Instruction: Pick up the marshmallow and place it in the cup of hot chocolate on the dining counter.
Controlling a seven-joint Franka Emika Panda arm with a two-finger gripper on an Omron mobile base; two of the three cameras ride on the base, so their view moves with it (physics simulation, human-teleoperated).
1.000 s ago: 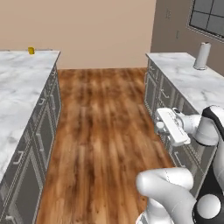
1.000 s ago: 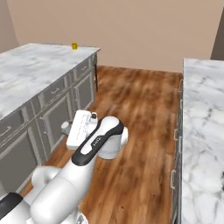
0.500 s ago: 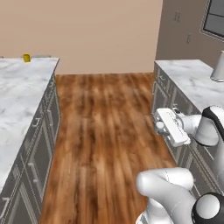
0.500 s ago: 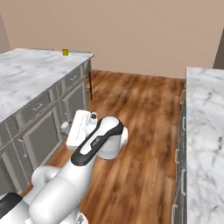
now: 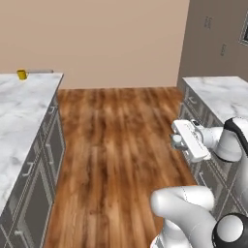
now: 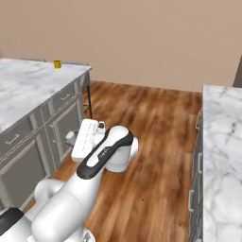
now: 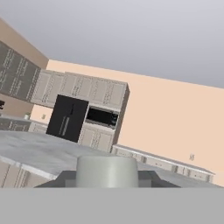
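With the marshmallow (image 7: 106, 171) clamped between the fingers (image 7: 146, 178) at about counter height, drive toward the far left end of the marble surface (image 5: 22, 109), where the yellow mug (image 5: 22, 74) stands, keeping the grip steady, then lift above the rim.

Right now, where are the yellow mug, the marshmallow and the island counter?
yellow mug (image 5: 21, 74): left base view, its side wall.
marshmallow (image 7: 107, 171): hand view, its rounded front, between the fingertips.
dining counter (image 6: 28, 87): right base view, bare marble top.
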